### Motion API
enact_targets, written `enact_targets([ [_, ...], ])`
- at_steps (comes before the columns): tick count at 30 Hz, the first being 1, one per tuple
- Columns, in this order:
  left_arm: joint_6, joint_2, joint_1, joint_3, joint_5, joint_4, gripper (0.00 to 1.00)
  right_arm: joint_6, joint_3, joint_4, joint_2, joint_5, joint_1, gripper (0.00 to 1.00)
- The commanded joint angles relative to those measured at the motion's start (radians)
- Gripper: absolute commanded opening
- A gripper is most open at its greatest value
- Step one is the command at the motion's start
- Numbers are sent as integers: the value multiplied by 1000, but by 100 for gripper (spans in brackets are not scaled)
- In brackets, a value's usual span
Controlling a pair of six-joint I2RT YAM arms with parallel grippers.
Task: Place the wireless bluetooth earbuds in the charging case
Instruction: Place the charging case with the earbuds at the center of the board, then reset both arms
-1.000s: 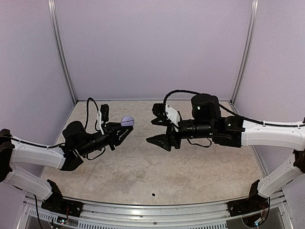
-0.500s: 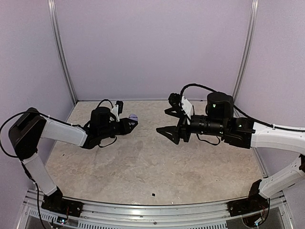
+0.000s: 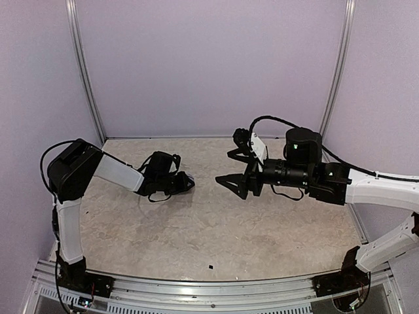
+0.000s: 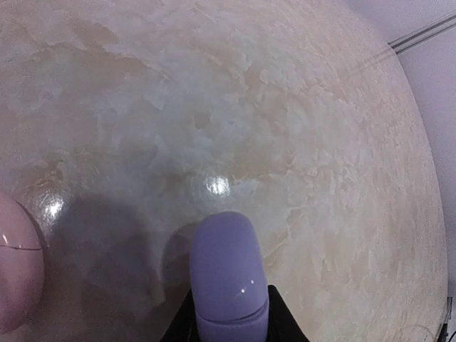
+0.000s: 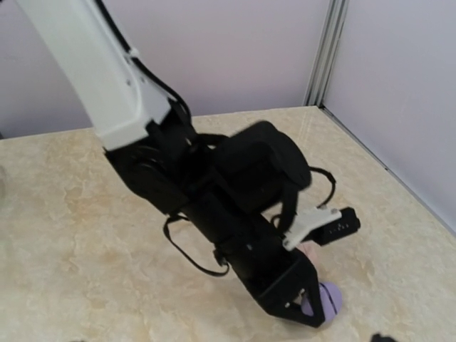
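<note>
A lilac pebble-shaped charging case [image 4: 226, 274] is closed and gripped edge-on between my left gripper's black fingers [image 4: 274, 317]. The left gripper [image 3: 185, 182] is low over the tabletop left of centre. The right wrist view shows the case [image 5: 326, 299] at or just above the table, in the left gripper [image 5: 303, 308]. A second, pink case [image 4: 16, 274] lies beside it on the left. My right gripper [image 3: 226, 167] is open and empty in the air, a short way right of the left gripper. No earbuds are in view.
The marbled beige tabletop [image 3: 216, 229] is enclosed by lilac walls at the back and sides. The left arm [image 5: 214, 192] fills the middle of the right wrist view. A tiny dark speck [image 3: 210, 267] lies near the front rail.
My left arm has reached forward and lowered the lilac case from mid-air down to the table. My right gripper drew back to the right, then held still.
</note>
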Motion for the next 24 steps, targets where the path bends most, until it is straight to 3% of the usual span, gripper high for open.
enact_targets([
  [1, -11, 46, 8, 69, 1, -90, 14, 16, -10, 22, -35, 8, -7, 86],
  [10, -11, 1, 5, 60, -96, -192, 69, 33, -22, 29, -45, 13, -11, 88],
  [14, -2, -70, -2, 26, -111, -210, 83, 46, -34, 41, -53, 12, -17, 90],
  [15, 4, -89, -10, 13, -129, -216, 95, 51, -37, 44, -58, 12, -20, 91],
  [17, 28, -157, -36, -1, -186, -248, 99, 63, -45, 46, -66, 15, -29, 92],
  [24, 135, -413, -104, -42, -321, -291, 99, 152, -88, 72, -95, -13, -95, 99],
])
